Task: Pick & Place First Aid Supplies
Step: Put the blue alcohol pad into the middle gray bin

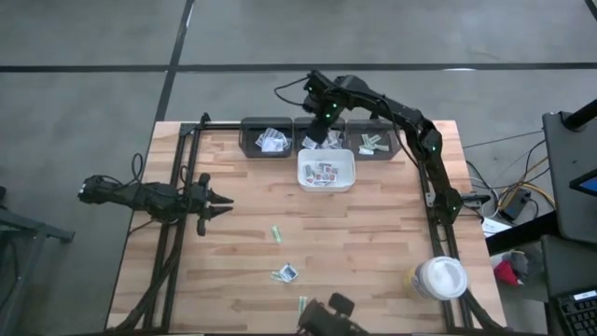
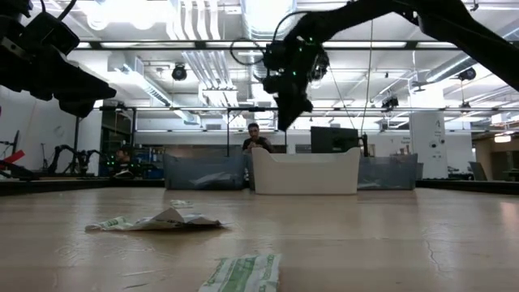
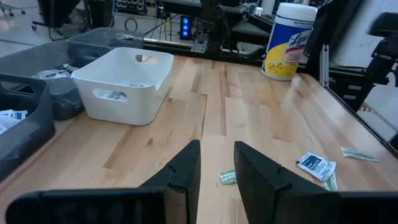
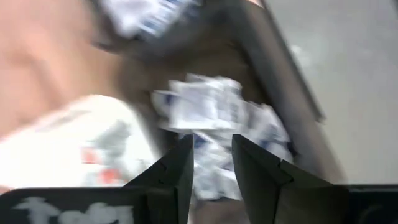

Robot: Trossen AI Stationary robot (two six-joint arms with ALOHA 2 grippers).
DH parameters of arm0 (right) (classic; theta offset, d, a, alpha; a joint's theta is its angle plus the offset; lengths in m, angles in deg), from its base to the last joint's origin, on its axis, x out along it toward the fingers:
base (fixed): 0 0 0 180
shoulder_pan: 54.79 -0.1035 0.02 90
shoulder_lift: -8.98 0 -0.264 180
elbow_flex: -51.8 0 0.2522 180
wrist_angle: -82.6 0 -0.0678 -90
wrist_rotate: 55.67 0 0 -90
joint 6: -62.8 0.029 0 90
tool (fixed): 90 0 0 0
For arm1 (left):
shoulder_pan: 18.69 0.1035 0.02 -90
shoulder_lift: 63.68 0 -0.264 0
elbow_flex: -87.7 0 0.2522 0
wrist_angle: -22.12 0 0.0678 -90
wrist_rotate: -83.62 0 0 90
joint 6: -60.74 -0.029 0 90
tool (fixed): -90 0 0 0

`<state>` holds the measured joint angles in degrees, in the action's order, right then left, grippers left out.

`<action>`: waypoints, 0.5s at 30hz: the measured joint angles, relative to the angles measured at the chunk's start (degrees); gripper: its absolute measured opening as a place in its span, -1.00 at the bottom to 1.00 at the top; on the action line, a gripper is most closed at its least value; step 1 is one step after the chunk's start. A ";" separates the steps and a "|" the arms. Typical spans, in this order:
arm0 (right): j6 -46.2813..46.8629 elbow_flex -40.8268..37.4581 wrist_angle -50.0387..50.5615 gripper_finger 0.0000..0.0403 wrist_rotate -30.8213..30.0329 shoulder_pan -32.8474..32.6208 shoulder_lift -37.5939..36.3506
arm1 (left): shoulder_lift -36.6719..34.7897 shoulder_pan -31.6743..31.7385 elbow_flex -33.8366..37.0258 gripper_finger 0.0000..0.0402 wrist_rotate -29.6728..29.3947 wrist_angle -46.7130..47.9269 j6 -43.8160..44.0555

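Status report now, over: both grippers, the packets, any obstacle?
Right gripper open above middle grey bin, nothing held. Left gripper open, waiting left. Small flat packets loose on wooden table. No obstacle.

This is a robotics lab in an industrial hall. Beyond the wooden table (image 2: 340, 235) the low view shows a high ceiling with strip lights (image 2: 122, 12) and exposed ducts (image 2: 203, 65), a person (image 2: 257, 139) at a far desk beside a dark monitor (image 2: 332, 138), and other robot arms (image 2: 69, 154) at far left. From above, a grey concrete floor (image 1: 84, 84) surrounds the table, with loose cables (image 1: 508, 191) at right.
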<state>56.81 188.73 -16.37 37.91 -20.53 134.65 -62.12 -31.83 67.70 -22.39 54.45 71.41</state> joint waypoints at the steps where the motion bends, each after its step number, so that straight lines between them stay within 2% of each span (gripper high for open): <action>1: 0.27 0.93 0.40 -0.46 2.06 -0.48 -0.03 | 0.00 0.00 0.00 -0.53 0.00 -0.02 0.00; 6: -0.60 3.86 2.03 -0.50 8.49 -4.61 -0.04 | -0.02 0.00 0.00 -0.53 0.00 -0.04 0.14; 11: -1.93 5.40 6.76 -0.55 8.74 -10.69 -0.04 | -0.02 0.00 0.00 -0.53 0.02 -0.07 1.71; 15: 0.62 5.61 10.38 -0.60 8.91 -16.80 -0.04 | -0.02 0.00 0.00 -0.53 0.02 -0.07 1.97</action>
<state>57.43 194.34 -5.99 46.82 -37.32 134.61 -62.14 -31.83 67.70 -22.37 54.39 73.38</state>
